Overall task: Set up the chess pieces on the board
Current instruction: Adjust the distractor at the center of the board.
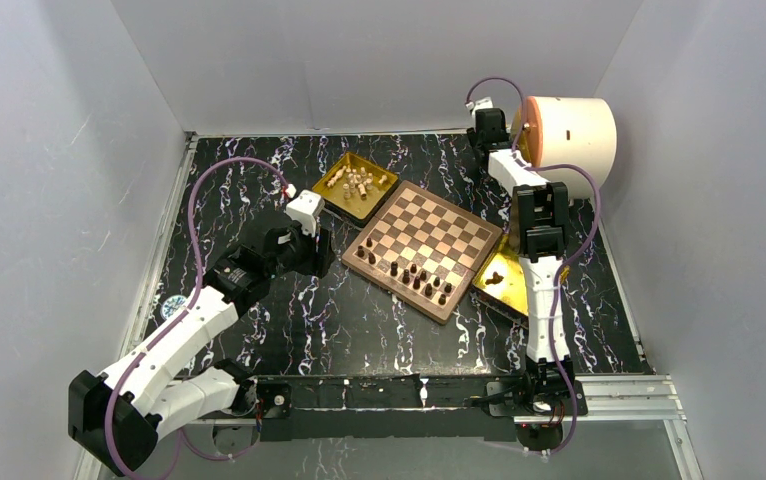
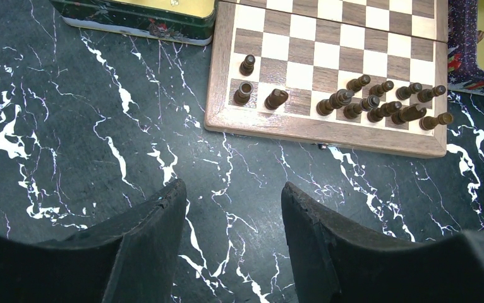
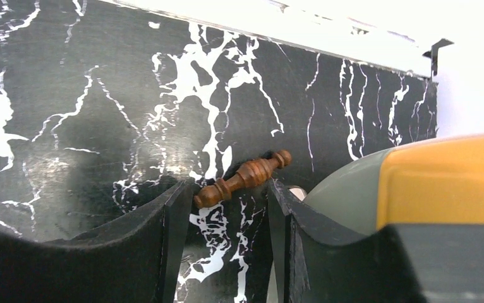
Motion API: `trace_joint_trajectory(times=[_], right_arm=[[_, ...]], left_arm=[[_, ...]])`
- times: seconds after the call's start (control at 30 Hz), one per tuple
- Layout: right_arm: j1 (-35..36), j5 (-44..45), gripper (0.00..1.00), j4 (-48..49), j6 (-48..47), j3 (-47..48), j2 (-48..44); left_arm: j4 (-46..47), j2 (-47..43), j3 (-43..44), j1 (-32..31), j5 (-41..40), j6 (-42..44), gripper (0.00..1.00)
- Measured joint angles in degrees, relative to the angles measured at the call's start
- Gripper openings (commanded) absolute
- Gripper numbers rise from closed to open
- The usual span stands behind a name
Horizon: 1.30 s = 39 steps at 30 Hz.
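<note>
Two arms are reaching out. The left arm (image 1: 189, 320) is bending low and angling in from the left, its left claw (image 2: 233, 192) hanging wide and empty over the table (image 2: 69, 126). The board (image 2: 302, 129) is lying ahead and to the right of it, with dark pieces (image 2: 353, 104) standing along its near edge. The right arm (image 1: 539, 250) is stretching far forward, its right claw (image 3: 230, 189) part open, with a drum (image 3: 441, 170) just to its right. One dark piece (image 3: 242, 178) is lying slantwise across its tips; gripped or loose, I cannot tell.
</note>
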Motion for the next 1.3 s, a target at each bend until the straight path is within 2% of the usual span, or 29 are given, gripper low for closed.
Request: trace_joint_trajectory(times=[0.3,0.73,1.1,1.3], right_arm=[[-1.14,0.66,0.49,-0.24,10.71,-0.02,0.00],[-1.01,4.22,0.49,-2.60,26.73,0.00,0.00],[-1.01,4.66,0.46,-2.60,30.86,0.00,0.90],[-0.98,4.66,0.34,-3.17,31.30,0.44,1.03]], left_arm=[[0.02,0.00,0.00,0.00,0.00,0.04,0.55],[0.00,0.00,0.00,0.00,-0.02,0.07,0.55],[0.00,0.00,0.00,-0.07,-0.02,0.09,0.55],[0.00,0.00,0.00,-0.24,-0.02,0.09,0.55]])
